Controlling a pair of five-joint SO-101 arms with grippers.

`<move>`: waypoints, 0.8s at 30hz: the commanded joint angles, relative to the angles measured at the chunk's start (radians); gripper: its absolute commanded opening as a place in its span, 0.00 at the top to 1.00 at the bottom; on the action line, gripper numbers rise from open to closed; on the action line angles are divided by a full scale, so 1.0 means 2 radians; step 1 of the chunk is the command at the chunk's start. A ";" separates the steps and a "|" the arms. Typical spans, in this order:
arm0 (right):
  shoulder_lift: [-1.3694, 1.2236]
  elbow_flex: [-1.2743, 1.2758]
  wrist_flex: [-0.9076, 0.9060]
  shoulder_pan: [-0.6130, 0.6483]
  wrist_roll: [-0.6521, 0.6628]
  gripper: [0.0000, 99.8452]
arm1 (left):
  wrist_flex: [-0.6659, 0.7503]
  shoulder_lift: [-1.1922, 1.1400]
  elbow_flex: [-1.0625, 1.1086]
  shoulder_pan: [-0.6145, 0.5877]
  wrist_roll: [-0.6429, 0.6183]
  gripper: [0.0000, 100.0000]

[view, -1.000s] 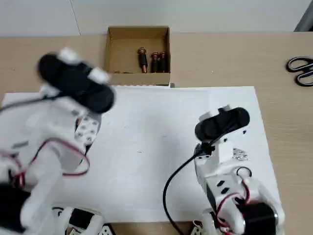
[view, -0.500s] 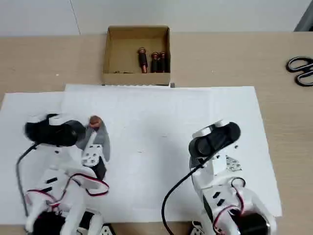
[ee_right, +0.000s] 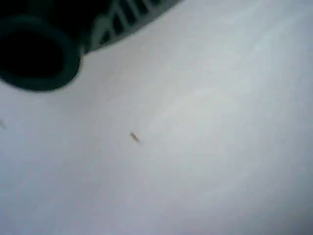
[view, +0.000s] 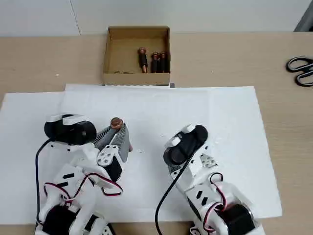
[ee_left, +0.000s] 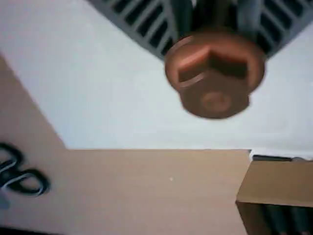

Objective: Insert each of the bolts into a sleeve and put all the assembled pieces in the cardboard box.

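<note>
HIGH VIEW
- left gripper (view: 116, 129): at lower left of frame, over the white paper (view: 205, 107); fingers clamped on the bolt (view: 116, 122), copper head poking out past the tips toward the cardboard box (view: 122, 56). I judge it is held by the body so that the head stays clear and it can be mated or carried.
- right arm (view: 198, 161): at lower centre, turned toward the left gripper, near it but apart. I judge this is for a hand-to-hand join.
- cardboard box: at upper centre on the table (view: 225, 58), just beyond the paper's edge; three assembled pieces (view: 154, 61) lie at its right side, black bodies with copper heads.
- scissors (view: 301, 69): at the far right edge, well apart.

LEFT WRIST VIEW
- bolt (ee_left: 214, 73): at upper right; broad, rounded copper head seen end-on. The part behind it, between my ribbed grey fingers (ee_left: 142, 19), is dark; bare shank or sleeve, I cannot tell.
- box corner at lower right.

RIGHT WRIST VIEW
- black tube end (ee_right: 34, 54): at upper left, hollow, probably a sleeve, above the paper; whether my right grip is closed on it I cannot tell.
</note>
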State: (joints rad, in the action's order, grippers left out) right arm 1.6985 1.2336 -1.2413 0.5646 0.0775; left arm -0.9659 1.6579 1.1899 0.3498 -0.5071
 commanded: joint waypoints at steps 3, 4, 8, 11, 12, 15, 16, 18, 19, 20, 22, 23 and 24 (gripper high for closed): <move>0.006 -0.002 0.016 0.027 -0.001 1.00 | 0.028 0.007 -0.027 0.007 -0.090 1.00; 0.006 -0.002 0.022 0.031 0.000 1.00 | 0.028 0.007 -0.031 0.014 -0.104 1.00; 0.003 0.000 0.039 0.053 0.000 1.00 | 0.028 0.008 -0.036 0.032 -0.137 1.00; 0.006 0.014 0.053 0.078 0.000 1.00 | 0.029 0.008 -0.036 0.041 -0.137 1.00; 0.007 0.018 0.059 0.085 0.000 1.00 | 0.031 0.008 -0.036 0.046 -0.137 1.00; 0.007 0.036 0.078 0.092 0.000 1.00 | 0.047 0.008 -0.035 0.054 -0.137 1.00; 0.007 0.042 0.083 0.092 0.000 1.00 | 0.052 0.008 -0.035 0.056 -0.137 1.00; 0.007 0.048 0.091 0.092 0.000 1.00 | 0.058 0.008 -0.035 0.063 -0.137 1.00; 0.007 0.050 0.094 0.092 0.000 1.00 | 0.058 0.008 -0.034 0.067 -0.137 1.00; 0.007 0.050 0.096 0.092 0.000 1.00 | 0.058 0.008 -0.033 0.071 -0.137 1.00; 0.007 0.050 0.096 0.092 0.001 1.00 | 0.057 0.008 -0.032 0.076 -0.137 1.00; 0.007 0.049 0.096 0.092 0.001 1.00 | 0.057 0.008 -0.030 0.079 -0.137 1.00; 0.007 0.049 0.096 0.092 0.001 1.00 | 0.058 0.008 -0.026 0.081 -0.136 1.00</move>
State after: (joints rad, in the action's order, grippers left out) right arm 1.7031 1.3395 -1.0756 0.7442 0.0775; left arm -0.8815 1.6579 1.1715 0.5002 -0.7772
